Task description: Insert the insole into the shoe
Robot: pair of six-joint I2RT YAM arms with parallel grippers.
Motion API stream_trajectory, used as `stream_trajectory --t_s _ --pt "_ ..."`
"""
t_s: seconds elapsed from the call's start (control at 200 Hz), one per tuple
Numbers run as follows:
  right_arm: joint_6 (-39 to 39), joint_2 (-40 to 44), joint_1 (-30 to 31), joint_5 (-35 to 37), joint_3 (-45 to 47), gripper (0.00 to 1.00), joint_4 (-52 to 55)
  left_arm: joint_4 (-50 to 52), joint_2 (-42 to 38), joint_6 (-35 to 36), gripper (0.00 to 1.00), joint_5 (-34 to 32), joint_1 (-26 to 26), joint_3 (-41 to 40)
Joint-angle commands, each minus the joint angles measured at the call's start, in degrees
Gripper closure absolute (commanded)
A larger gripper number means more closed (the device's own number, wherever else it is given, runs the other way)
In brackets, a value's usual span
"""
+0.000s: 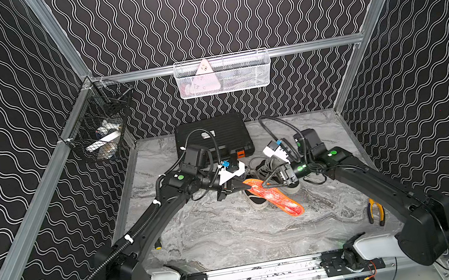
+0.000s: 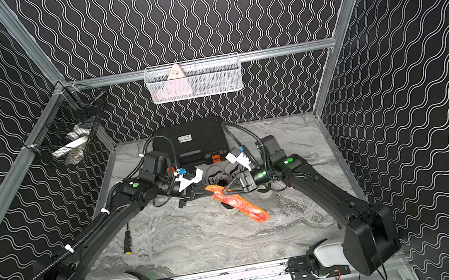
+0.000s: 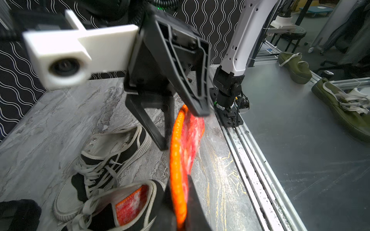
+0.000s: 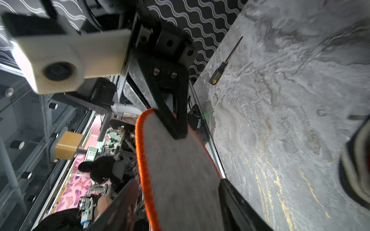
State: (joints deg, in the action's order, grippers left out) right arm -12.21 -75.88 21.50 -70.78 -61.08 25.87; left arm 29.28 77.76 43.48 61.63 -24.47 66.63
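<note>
The step in hand looks like readying the insole for entry, not yet feeding it in. The insole (image 1: 276,197) hangs tilted in the air, above and just beside the empty shoe (image 3: 112,148), with no part inside it; its lower, free end reaches beyond that shoe's heel. The left gripper (image 1: 245,186) is pressed together on the insole's higher end. The right gripper (image 1: 264,185), above the empty shoe, has its jaws spread astride the insole's width; a gap shows beside one orange edge in the right wrist view, so I judge it is not squeezing. A second shoe (image 3: 154,192) beside the empty shoe already carries a red insole. The next move calls for swinging the free end round to the empty shoe's opening and sliding it in at a shallow slant toward the toe; the soft insole may fold at the collar.
</note>
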Motion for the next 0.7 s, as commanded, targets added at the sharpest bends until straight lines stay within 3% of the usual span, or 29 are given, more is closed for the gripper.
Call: stream_trajectory --t_s 0.0,0.185,0.405,0.695 --pt "-2.8 0.27 -3.11 -3.69 0.53 0.33 -5.48 3.99 -0.19 4.25 1.0 1.07 -0.05 0.61" --pt "-1.54 -2.71 -3.0 -5.12 0.84 0.34 -4.23 -0.71 -1.21 0.8 1.0 1.81 -1.16 0.26" --pt "-1.74 -0.68 3.14 -7.4 2.07 0.33 -6.63 -2.69 0.63 0.21 1.0 1.13 -1.23 1.23" --pt "2.25 -3.33 7.75 -1.28 0.57 0.35 -0.03 -9.55 0.68 -5.63 1.0 0.26 -1.2 0.17"
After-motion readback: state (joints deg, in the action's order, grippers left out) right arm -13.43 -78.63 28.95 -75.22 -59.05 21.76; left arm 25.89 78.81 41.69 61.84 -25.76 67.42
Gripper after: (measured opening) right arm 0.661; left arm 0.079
